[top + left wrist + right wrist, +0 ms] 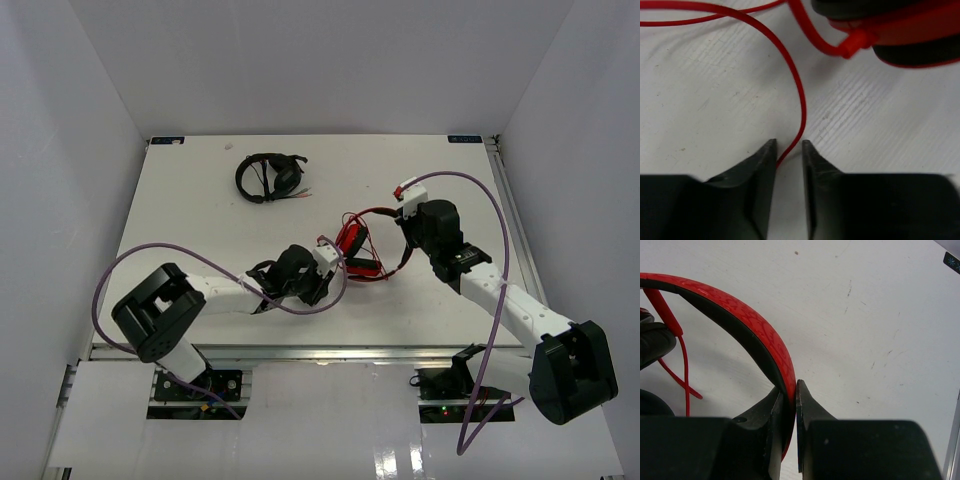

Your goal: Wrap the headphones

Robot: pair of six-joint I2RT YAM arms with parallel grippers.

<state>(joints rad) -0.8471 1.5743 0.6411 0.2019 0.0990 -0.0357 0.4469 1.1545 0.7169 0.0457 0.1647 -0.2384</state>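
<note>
Lying on scuffed tabletop [200, 200] (white walls [320, 60]): headphones [352, 238]

Two pairs of headphones on one white table [200, 220]: one pair of red headphones [365, 245] and one pair of black headphones [268, 178]. The red pair has one headband [740, 310] and one thin red cable [800, 90]. Two robot arms: one left arm [215, 290] and one right arm [500, 300]. Each arm carries one gripper, two in all, the left gripper [789, 145] and the right gripper [788, 385]. Each gripper has two black fingers, four fingers altogether. Two purple cables [110, 270], one looping over each arm. Three white walls [300, 60] around the table
</note>
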